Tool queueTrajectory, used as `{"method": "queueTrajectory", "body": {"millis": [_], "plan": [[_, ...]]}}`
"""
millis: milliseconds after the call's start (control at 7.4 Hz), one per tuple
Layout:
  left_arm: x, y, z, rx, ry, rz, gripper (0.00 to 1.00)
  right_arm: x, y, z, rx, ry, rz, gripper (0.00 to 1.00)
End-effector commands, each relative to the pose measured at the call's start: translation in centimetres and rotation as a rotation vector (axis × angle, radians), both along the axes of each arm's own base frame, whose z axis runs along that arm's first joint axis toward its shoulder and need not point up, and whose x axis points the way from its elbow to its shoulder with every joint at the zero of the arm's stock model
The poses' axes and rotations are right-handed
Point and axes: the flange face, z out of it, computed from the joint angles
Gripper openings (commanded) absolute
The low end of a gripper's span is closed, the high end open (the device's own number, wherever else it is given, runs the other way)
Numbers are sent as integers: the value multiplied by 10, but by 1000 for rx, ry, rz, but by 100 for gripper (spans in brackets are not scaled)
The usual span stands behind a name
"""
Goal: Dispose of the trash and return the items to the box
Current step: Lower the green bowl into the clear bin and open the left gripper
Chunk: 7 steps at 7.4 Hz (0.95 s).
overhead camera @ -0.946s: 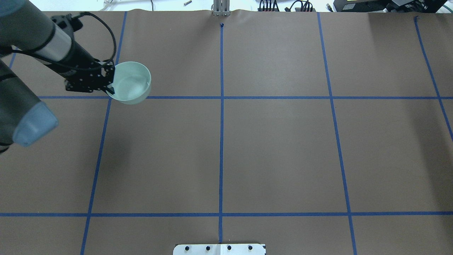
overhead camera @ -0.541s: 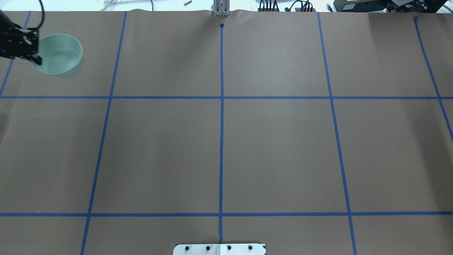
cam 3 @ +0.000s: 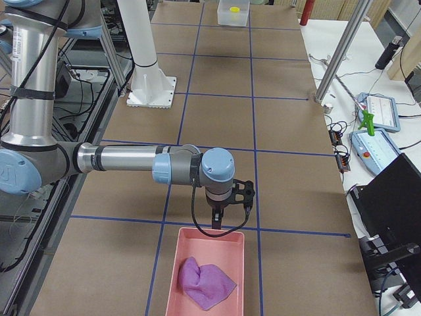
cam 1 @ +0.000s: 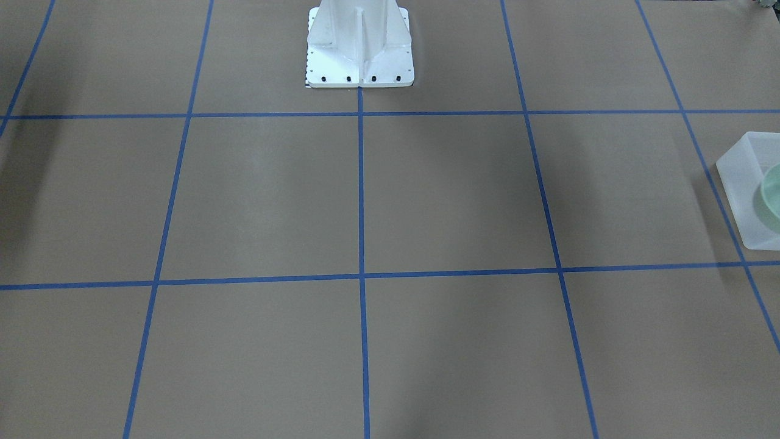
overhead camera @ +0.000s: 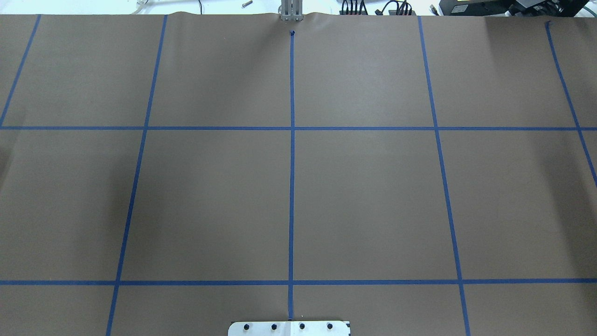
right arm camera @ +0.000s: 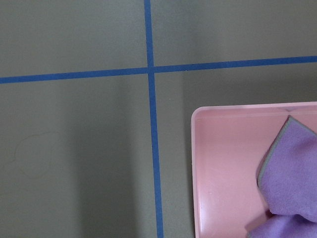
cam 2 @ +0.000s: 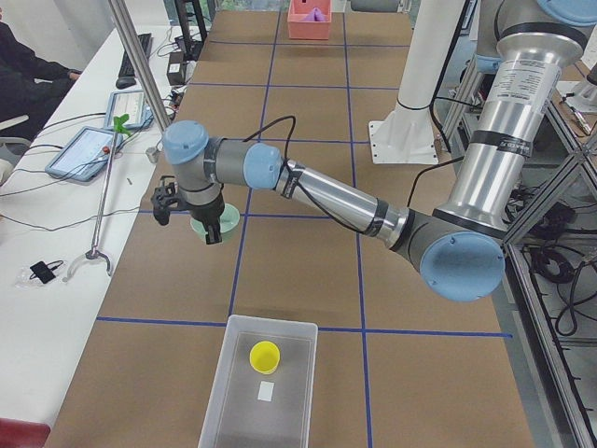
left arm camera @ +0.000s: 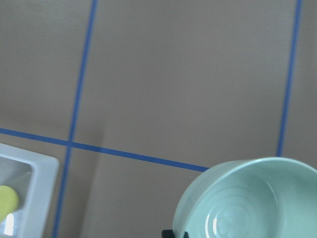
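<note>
My left gripper (cam 2: pixel 212 230) is shut on the rim of the pale mint-green bowl (cam 2: pixel 225 220) and holds it above the table, some way from the frosted box (cam 2: pixel 220 397). The yellow cup (cam 2: pixel 265 356) stands inside the box. In the left wrist view the bowl (left arm camera: pixel 252 203) is at lower right, and the box corner (left arm camera: pixel 29 166) with the cup (left arm camera: pixel 6 201) is at lower left. In the front view the bowl (cam 1: pixel 771 196) overlaps the box (cam 1: pixel 740 183) at the right edge. My right gripper (cam 3: pixel 229 209) hovers by the pink tray (cam 3: pixel 172 289); I cannot tell its state.
The pink tray (right arm camera: pixel 223 148) holds a purple cloth (right arm camera: pixel 292 168). A small white slip (cam 2: pixel 266 391) lies in the box. The white robot pedestal (cam 1: pixel 359 46) stands mid-table. A desk with tablets (cam 2: pixel 89 149) and a metal post (cam 2: pixel 140 65) border the far side.
My left arm has carried the bowl leftward and out of the overhead view, which now shows no arm.
</note>
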Motion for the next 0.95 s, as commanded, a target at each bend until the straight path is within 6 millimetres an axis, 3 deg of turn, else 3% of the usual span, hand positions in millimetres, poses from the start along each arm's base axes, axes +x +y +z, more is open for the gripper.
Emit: {"method": "queueTrajectory", "body": {"millis": [0, 135, 405, 541, 811], "plan": [[-72, 30, 105, -182, 165, -145, 0, -1, -2, -2, -1, 0, 4, 100], [-93, 53, 147, -215, 174, -201, 0, -1, -2, -5, 3, 1, 4, 100], [-110, 80, 231, -225, 161, -272, 0, -1, -3, -7, 8, 1, 4, 100], [-112, 91, 262, -210, 87, -283, 0, -1, -3, -8, 9, 1, 4, 100], [-117, 102, 288, -206, -38, -283, 0, -2, -3, -11, 17, 1, 3, 100]]}}
